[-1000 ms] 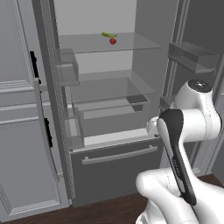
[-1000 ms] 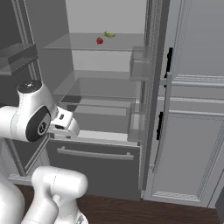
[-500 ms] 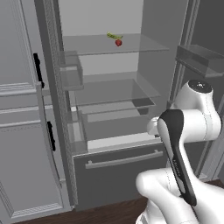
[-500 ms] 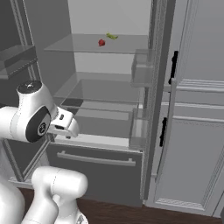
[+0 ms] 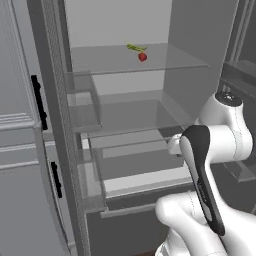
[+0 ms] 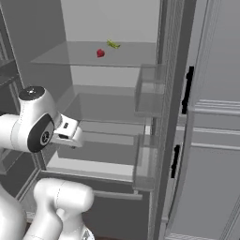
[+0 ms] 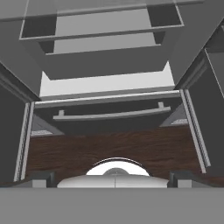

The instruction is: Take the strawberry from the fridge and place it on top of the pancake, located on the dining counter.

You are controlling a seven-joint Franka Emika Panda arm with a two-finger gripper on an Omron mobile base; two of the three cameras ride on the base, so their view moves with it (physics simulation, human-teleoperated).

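Fridge (image 5: 125, 165) stands open, light-grey inside with glass shelves. Strawberry (image 5: 142, 56) sits on the top glass shelf (image 5: 165, 62), toward the back, just beside a small green item (image 5: 135, 47); in the right base view the strawberry (image 6: 100, 53) shows left of centre. Arm (image 5: 220, 145) is folded low in front of the bottom drawer (image 7: 109, 116), well below the berry. Gripper (image 7: 114, 177): two dark tips at the frame's bottom corners, spread wide, nothing between them.

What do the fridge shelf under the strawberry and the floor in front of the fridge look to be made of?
The thin see-through fridge shelf under the small red strawberry looks like clear glass: the grey back wall shows through it. The dark brown floor looks like wood planks, streaked with grain.
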